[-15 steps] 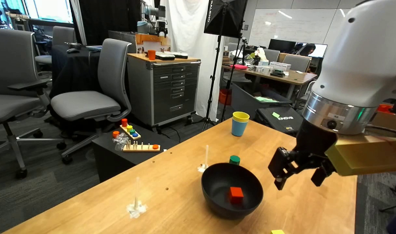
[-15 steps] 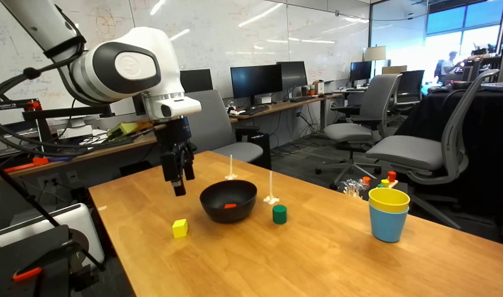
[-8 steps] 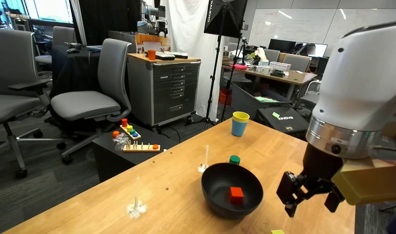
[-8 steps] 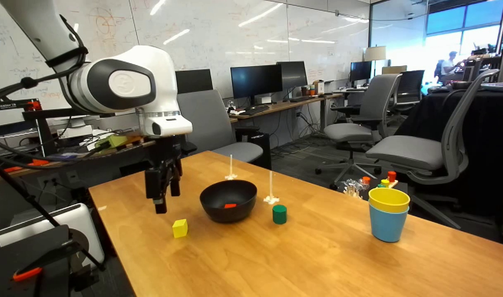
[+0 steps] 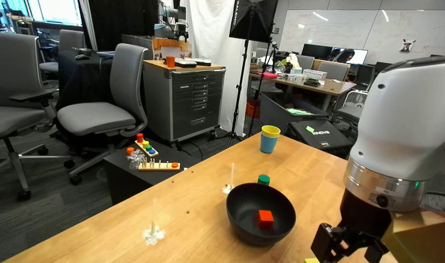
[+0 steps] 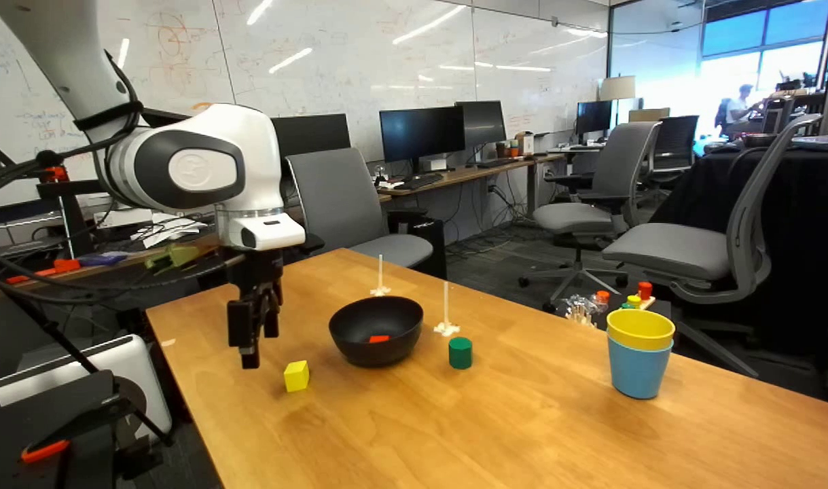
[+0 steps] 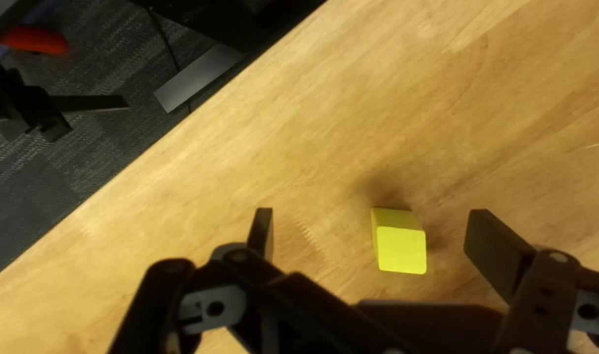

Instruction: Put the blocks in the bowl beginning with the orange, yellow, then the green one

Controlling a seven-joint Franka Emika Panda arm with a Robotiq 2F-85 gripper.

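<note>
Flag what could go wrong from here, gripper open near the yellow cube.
1. Off-centre grasp: in the wrist view the yellow cube sits nearer the picture-right finger of the open gripper, so closing may shove it sideways.
2. Bounce: an orange-red cube lies in the black bowl; a block released high could glance off it.
3. Bump: the green cylinder stands close to the bowl and a thin upright rod, so the gripper might knock either later.

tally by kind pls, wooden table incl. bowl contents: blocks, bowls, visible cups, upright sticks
Blocks: 3 (orange-red cube, yellow cube, green cylinder)
Bowls: 1 (black bowl)
Cups: 2 (yellow cup, blue cup)
Upright sticks: 2
Total: 8
</note>
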